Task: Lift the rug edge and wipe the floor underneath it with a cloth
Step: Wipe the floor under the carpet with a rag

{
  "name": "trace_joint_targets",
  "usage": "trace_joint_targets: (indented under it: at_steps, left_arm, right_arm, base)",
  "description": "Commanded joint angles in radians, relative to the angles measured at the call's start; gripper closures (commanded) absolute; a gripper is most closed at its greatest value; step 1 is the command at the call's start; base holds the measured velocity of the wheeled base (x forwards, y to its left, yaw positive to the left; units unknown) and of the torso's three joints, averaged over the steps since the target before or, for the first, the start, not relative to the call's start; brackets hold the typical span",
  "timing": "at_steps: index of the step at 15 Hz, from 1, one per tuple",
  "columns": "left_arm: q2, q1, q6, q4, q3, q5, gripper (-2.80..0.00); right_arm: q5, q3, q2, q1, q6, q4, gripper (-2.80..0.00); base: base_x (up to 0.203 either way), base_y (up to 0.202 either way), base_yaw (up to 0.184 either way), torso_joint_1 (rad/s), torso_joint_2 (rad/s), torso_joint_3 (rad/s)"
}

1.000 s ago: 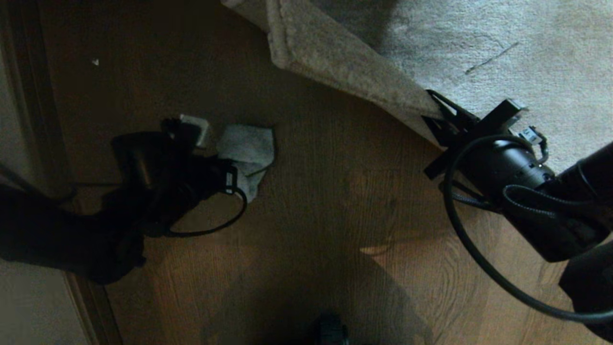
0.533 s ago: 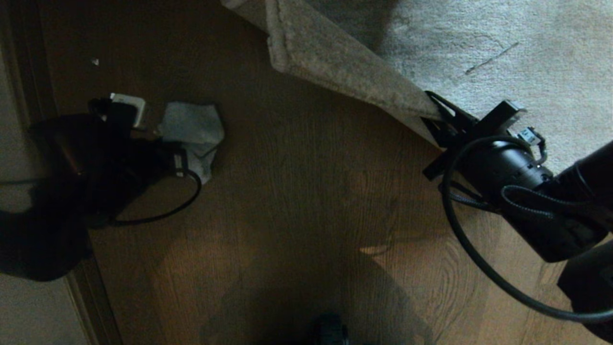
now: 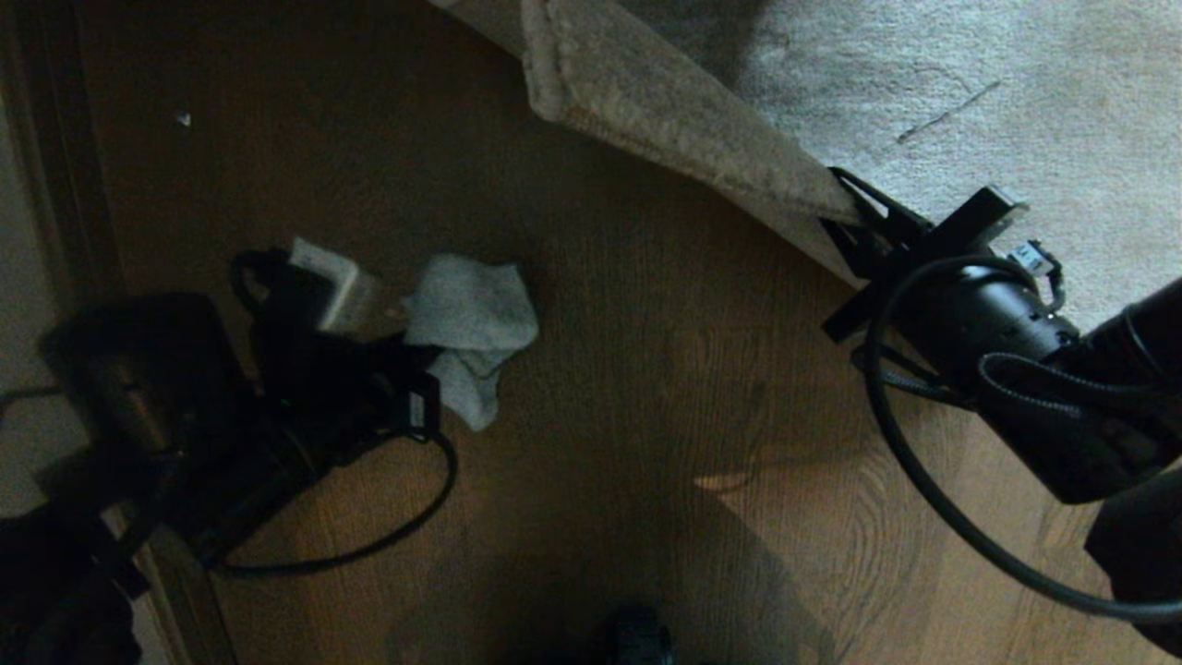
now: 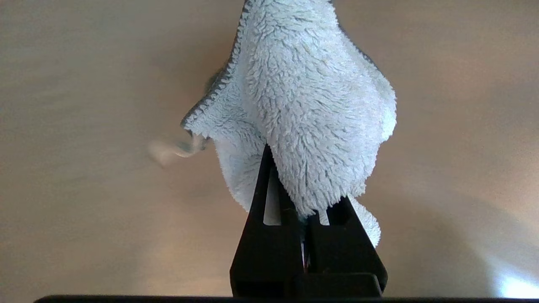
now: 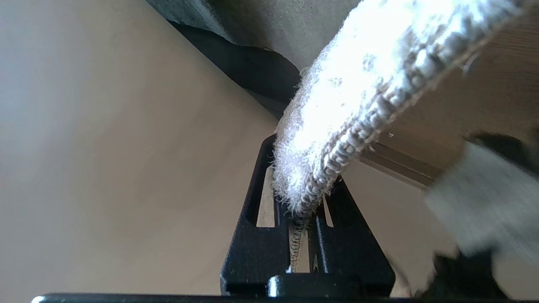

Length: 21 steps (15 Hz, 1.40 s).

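Note:
My right gripper point(image 3: 845, 217) is shut on the rug edge point(image 3: 683, 129) and holds the grey-beige hem raised and folded back off the floor point(image 3: 646, 369). Up close, the pile and stitched hem of the rug edge point(image 5: 358, 105) run down into the closed right gripper point(image 5: 301, 202). My left gripper point(image 3: 416, 356) is shut on the cloth point(image 3: 471, 319), a pale grey-blue terry rag held up above the brown planks left of centre. The cloth point(image 4: 311, 109) bunches over the left gripper point(image 4: 303, 202) and hides its tips.
A dark skirting strip point(image 3: 55, 185) runs down the left side, close to the left arm. A small white speck point(image 3: 185, 118) lies on the planks at the far left. A dark object point(image 3: 637, 637) sits at the bottom centre. Arm cables loop over the floor.
The left arm swung the cloth to the left across the floor, then back right and a little nearer. The right gripper stayed put, holding the rug edge up.

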Motion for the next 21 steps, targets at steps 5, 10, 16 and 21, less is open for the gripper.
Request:
trace_joint_targets:
  at_steps: [5, 10, 16, 21]
  left_arm:
    - [0.159, -0.277, -0.004, -0.006, 0.007, 0.080, 0.00]
    - [0.350, -0.280, -0.003, -0.010, -0.197, 0.082, 0.00]
    - [0.430, -0.172, 0.003, -0.030, -0.378, 0.088, 0.00]
    - [0.352, 0.084, 0.004, -0.039, -0.382, 0.087, 0.00]
  right_arm:
    - [-0.004, 0.001, -0.014, -0.006, 0.007, -0.048, 0.00]
    - [-0.011, -0.003, -0.017, -0.022, 0.006, -0.048, 0.00]
    - [-0.009, 0.001, -0.021, -0.050, 0.007, -0.048, 0.00]
    - [-0.009, 0.003, -0.021, -0.049, 0.008, -0.048, 0.00]
  base:
    - [0.000, 0.000, 0.000, 0.000, 0.00, 0.000]
    - [0.000, 0.000, 0.000, 0.000, 0.00, 0.000]
    - [0.000, 0.000, 0.000, 0.000, 0.00, 0.000]
    - [0.000, 0.000, 0.000, 0.000, 0.00, 0.000]
